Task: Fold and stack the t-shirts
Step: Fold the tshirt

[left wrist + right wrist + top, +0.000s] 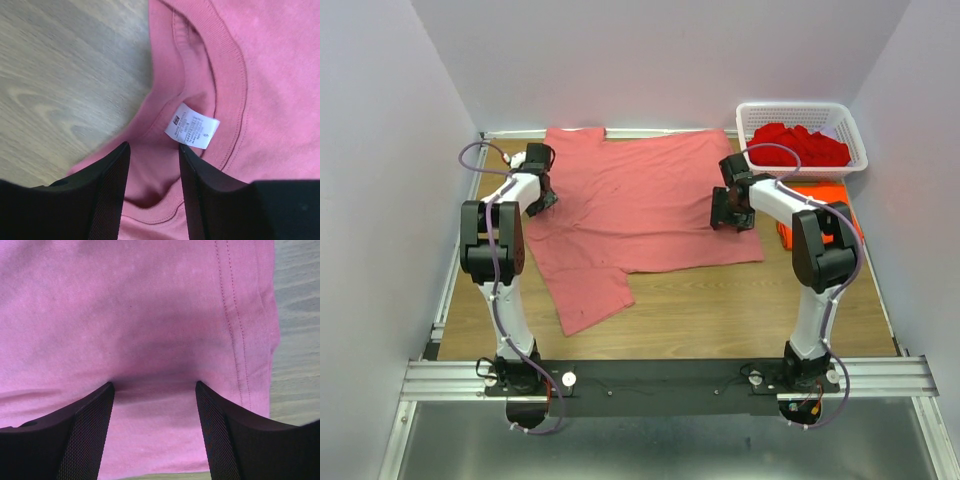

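Left claw (153, 147): fingers apart, pointed down at the neck opening of the salmon-pink t-shirt (640, 200). Cloth shows in the gap; nothing is clamped. A white care label (192, 126) sits just past one fingertip, inside the ribbed collar (231, 55). Bare tabletop (60, 75) lies beside the collar.

Right claw (154, 385): fingers spread wide, low over the shirt's opposite end, near the double-stitched hem (232, 340). The cloth between them is shadowed and slightly puckered, not gripped.

Top view: the shirt lies spread flat across the far half of the tabletop, one sleeve (585, 300) toward the arm bases. A white basket (800, 106) at far right holds red t-shirts (798, 143). An orange t-shirt (817, 188) lies just in front of the basket, partly behind the right arm.
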Robot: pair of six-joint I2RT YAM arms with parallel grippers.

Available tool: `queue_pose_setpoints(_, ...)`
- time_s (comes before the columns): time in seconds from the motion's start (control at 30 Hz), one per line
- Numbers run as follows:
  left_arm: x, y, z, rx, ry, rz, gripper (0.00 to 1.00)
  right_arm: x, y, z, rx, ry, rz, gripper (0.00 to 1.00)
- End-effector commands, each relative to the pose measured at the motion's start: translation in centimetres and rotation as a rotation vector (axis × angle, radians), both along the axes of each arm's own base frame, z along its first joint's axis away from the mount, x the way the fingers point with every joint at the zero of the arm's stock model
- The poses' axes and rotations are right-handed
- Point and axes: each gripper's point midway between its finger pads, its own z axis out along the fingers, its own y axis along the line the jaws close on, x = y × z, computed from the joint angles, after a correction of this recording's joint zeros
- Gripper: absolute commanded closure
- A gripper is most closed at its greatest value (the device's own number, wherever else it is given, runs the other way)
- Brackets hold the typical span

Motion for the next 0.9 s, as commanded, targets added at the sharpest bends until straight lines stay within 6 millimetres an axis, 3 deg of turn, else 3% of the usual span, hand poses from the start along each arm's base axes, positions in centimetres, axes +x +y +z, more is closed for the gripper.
queue_pose_setpoints(0.0,-0.3,1.7,3.5,0.063,-0.028,0.031,0.45,0.9,0.0,2.0,0.006,-0.051,0.000,0.26)
queue_pose_setpoints(0.07,-1.8,2.0,4.5,0.075,-0.030,0.054,0.44,0.1,-0.1,2.8,0.010,-0.057,-0.001,0.25)
queue_pose_setpoints(0.1,-2.7,2.1,6.4,0.076,-0.057,0.056,0.43,-0.3,-0.2,3.1,0.013,-0.059,-0.008,0.24)
queue_pose_setpoints(0.13,-3.6,2.1,6.7,0.077,-0.054,0.056,0.43,-0.6,-0.4,4.4,0.022,-0.084,-0.012,0.24)
queue_pose_setpoints(0.17,-5.6,2.0,5.7,0.075,-0.011,0.051,0.43,-1.9,-0.7,3.6,0.015,-0.057,-0.020,0.24)
queue_pose_setpoints(0.2,-6.8,2.0,6.6,0.070,-0.024,0.051,0.43,-2.6,-0.9,3.8,0.015,-0.055,-0.026,0.23)
queue_pose_setpoints(0.23,-9.1,1.6,5.0,0.050,0.027,0.037,0.43,-3.4,-1.1,3.7,0.015,-0.046,-0.032,0.23)
queue_pose_setpoints(0.27,-10.2,1.3,5.6,0.032,0.010,0.040,0.43,-4.6,-1.4,3.9,0.021,-0.043,-0.042,0.23)
queue_pose_setpoints(0.33,-12.3,0.8,4.7,0.003,0.032,0.041,0.43,-5.7,-1.7,3.9,0.026,-0.036,-0.049,0.23)
queue_pose_setpoints(0.37,-14.4,0.3,3.2,-0.024,0.076,0.039,0.43,-6.1,-1.6,4.6,0.040,-0.053,-0.052,0.23)
queue_pose_setpoints(0.4,-15.0,-0.2,3.4,-0.056,0.054,0.045,0.43,-6.9,-1.8,4.2,0.042,-0.040,-0.058,0.23)
queue_pose_setpoints(0.47,-17.1,-0.7,2.1,-0.087,0.078,0.058,0.44,-7.4,-1.8,4.6,0.051,-0.048,-0.057,0.23)
queue_pose_setpoints(0.63,-18.6,-2.3,-0.3,-0.175,0.088,0.061,0.44,-8.2,-1.9,4.4,0.050,-0.037,-0.054,0.23)
queue_pose_setpoints(0.87,-18.9,-2.4,-1.5,-0.181,0.090,0.058,0.46,-9.1,-2.2,3.5,0.044,-0.012,-0.056,0.23)
